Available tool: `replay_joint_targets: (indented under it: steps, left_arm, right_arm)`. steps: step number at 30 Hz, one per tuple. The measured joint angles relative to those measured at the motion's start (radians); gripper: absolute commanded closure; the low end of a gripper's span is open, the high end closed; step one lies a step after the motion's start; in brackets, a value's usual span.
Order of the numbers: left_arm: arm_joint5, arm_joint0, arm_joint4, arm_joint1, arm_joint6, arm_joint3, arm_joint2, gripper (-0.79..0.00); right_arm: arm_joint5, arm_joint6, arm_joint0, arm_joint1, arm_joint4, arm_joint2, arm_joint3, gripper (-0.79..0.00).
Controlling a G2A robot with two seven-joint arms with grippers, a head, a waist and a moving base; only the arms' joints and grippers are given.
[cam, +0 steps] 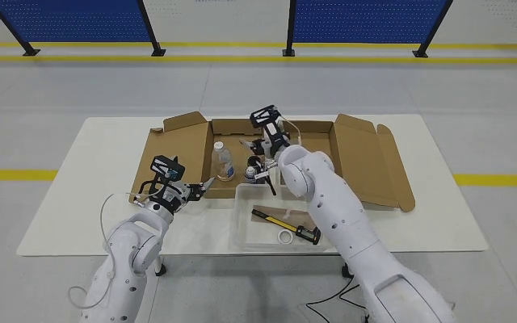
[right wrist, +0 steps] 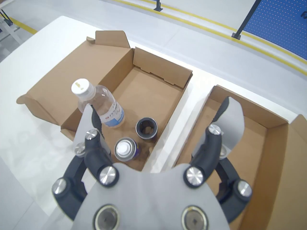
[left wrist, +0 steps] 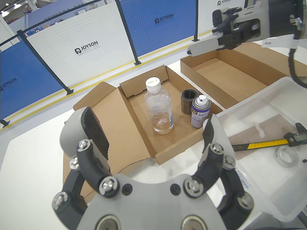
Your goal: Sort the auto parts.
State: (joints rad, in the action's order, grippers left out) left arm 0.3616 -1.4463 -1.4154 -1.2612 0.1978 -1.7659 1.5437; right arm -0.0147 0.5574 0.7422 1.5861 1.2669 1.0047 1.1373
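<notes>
A clear water bottle (cam: 224, 161) (left wrist: 159, 111) (right wrist: 105, 106) stands in the left cardboard box (cam: 186, 145) (right wrist: 144, 84). Beside it are a blue spray can (left wrist: 200, 113) (right wrist: 126, 148) and a black cylindrical sleeve (left wrist: 188, 101) (right wrist: 146, 128). My left gripper (cam: 200, 190) (left wrist: 150, 120) is open and empty in front of that box. My right gripper (cam: 262, 157) (right wrist: 159, 107) hovers open above the gap between the two boxes, over the can and sleeve. It also appears in the left wrist view as the far gripper (left wrist: 203, 46).
The right cardboard box (cam: 355, 161) (left wrist: 227, 77) (right wrist: 251, 144) has nothing inside. A clear plastic bin (cam: 242, 234) (left wrist: 251, 111) in front of the boxes holds a yellow-and-black caliper (cam: 283, 222) (left wrist: 263, 143) and a white ring (cam: 286, 237) (left wrist: 286, 155). Bare white table surrounds them.
</notes>
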Motion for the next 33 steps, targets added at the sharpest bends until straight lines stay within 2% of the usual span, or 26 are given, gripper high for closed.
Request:
replay_joint_targets:
  steps: [9,18,25,33]
  left_arm:
    - [0.0,0.0,0.0,0.0,0.0,0.0,0.0,-0.785]
    - [0.0,0.0,0.0,0.0,0.0,0.0,0.0,-0.785]
    - [0.0,0.0,0.0,0.0,0.0,0.0,0.0,-0.785]
    - [0.0,0.0,0.0,0.0,0.0,0.0,0.0,-0.785]
  right_arm:
    - [-0.037,0.415,0.129,-0.041,0.114,0.057,0.312,-0.785]
    - [-0.012,0.746,0.196,-0.048,0.096,0.052,0.437,-0.785]
    - [-0.017,0.89,0.249,-0.055,0.114,0.039,0.478,-0.785]
    - [-0.046,0.954,0.282,-0.062,0.123,0.027,0.459,-0.785]
